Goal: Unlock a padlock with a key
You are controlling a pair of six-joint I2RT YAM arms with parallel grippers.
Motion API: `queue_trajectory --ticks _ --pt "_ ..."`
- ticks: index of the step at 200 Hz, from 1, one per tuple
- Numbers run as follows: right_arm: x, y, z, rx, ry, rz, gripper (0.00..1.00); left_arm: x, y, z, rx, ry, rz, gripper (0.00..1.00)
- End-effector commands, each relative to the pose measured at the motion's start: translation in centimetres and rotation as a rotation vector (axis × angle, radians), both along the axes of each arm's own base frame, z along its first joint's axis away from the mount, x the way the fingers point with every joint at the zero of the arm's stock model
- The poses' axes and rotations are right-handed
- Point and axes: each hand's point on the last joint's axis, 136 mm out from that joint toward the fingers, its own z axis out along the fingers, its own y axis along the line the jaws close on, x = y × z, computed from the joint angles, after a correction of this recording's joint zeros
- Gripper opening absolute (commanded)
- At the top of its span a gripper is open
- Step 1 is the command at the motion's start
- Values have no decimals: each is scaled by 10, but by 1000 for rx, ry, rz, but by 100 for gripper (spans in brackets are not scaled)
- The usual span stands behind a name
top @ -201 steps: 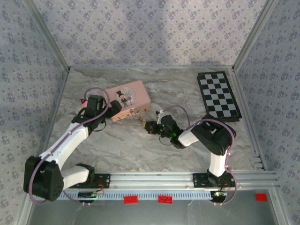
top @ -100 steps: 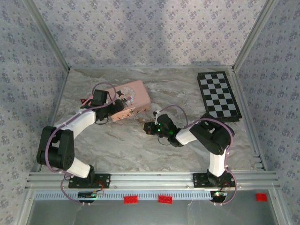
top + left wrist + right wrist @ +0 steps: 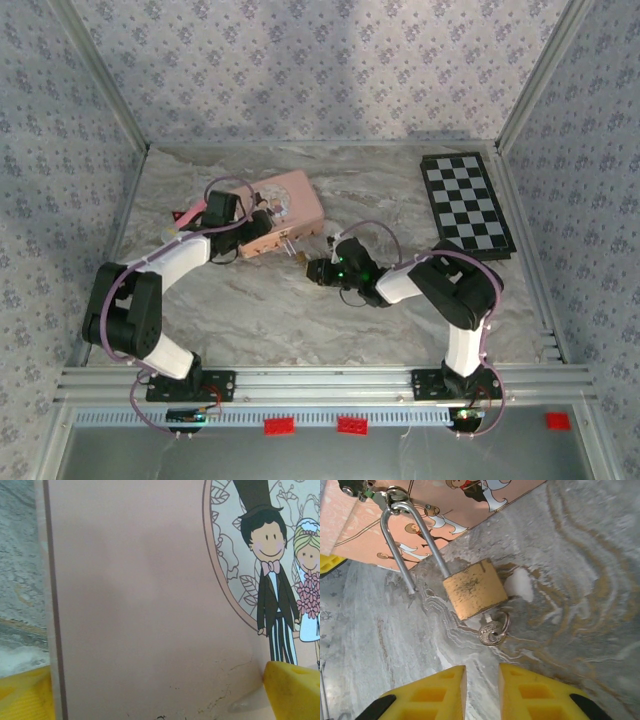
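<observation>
**Right gripper [image 3: 482, 672] empty beside key [image 3: 491, 631]**

Its fingers are barely parted, gripping nothing. The padlock [image 3: 475, 596] lies at the pink box's [image 3: 290, 200] near edge, key inserted, one shackle [image 3: 400, 555] leg seemingly free. The left gripper [image 3: 155, 672] is spread wide over the box. Pinch the key's head squarely, not its ring [image 3: 504, 622]; twist gently.

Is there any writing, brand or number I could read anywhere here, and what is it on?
No text here can be read.
Pink box: a cartoon couple, no words.
Padlock: scratches, no legible brand.
Key: any stamping is too small to read.
Red tags: too small to read.
</observation>
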Motion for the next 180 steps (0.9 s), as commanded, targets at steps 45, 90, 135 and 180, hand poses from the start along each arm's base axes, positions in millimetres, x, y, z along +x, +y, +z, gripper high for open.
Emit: queue_trajectory --ticks 45,90,135,180 --pt "17 -14 34 -160 -164 147 26 -6 -30 -12 -31 29 -57 97" --pt "44 -6 43 -115 -169 157 30 -13 -39 -14 -40 45 -41 97" --pt "56 5 40 -52 -143 146 31 -24 -42 -19 -47 64 1 97" --pt "61 9 35 17 -115 127 31 -31 -48 -21 -64 71 8 97"
